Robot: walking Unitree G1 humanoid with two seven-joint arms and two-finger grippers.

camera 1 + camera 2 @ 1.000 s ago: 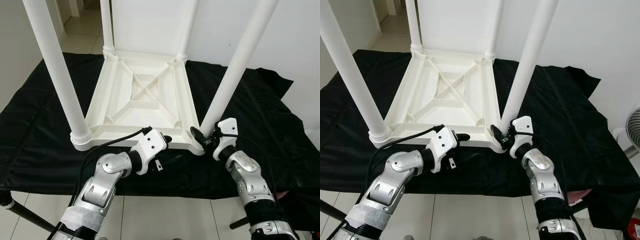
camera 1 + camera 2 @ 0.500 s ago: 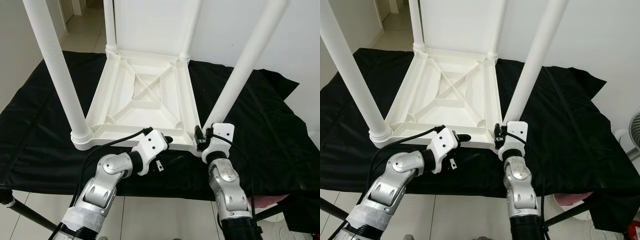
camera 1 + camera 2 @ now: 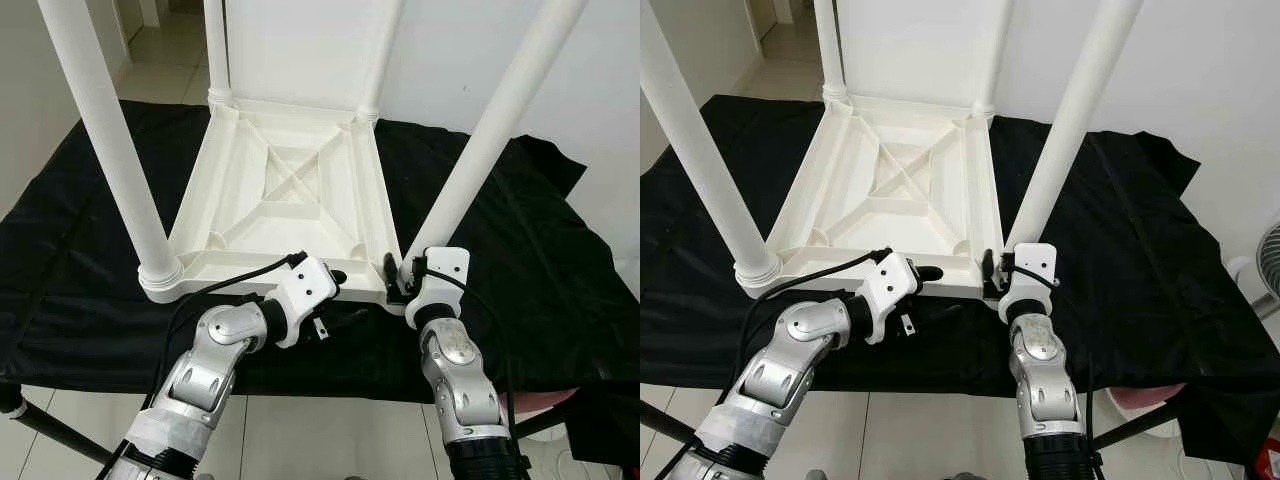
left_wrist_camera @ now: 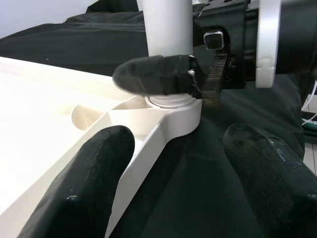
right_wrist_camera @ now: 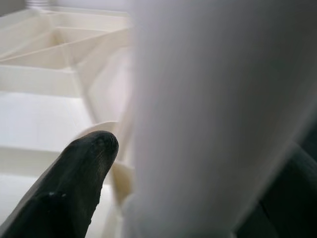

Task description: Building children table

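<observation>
Grippers low at the near edge of the upturned white plastic children's table [image 3: 290,195] on black cloth [image 3: 520,230]: left gripper [image 4: 173,163] spread open astride the tabletop's near rim, right gripper [image 3: 397,278] open round the near-right white tubular leg [image 3: 480,150], likely seating it, firm downward twist next.

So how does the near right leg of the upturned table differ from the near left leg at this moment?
The near right leg leans to the right, while the near left leg leans to the left. The right gripper has its fingers around the base of the near right leg; no gripper touches the near left leg. The left gripper sits at the tabletop's near edge between them. Both legs are white, round and seated in corner sockets.
</observation>
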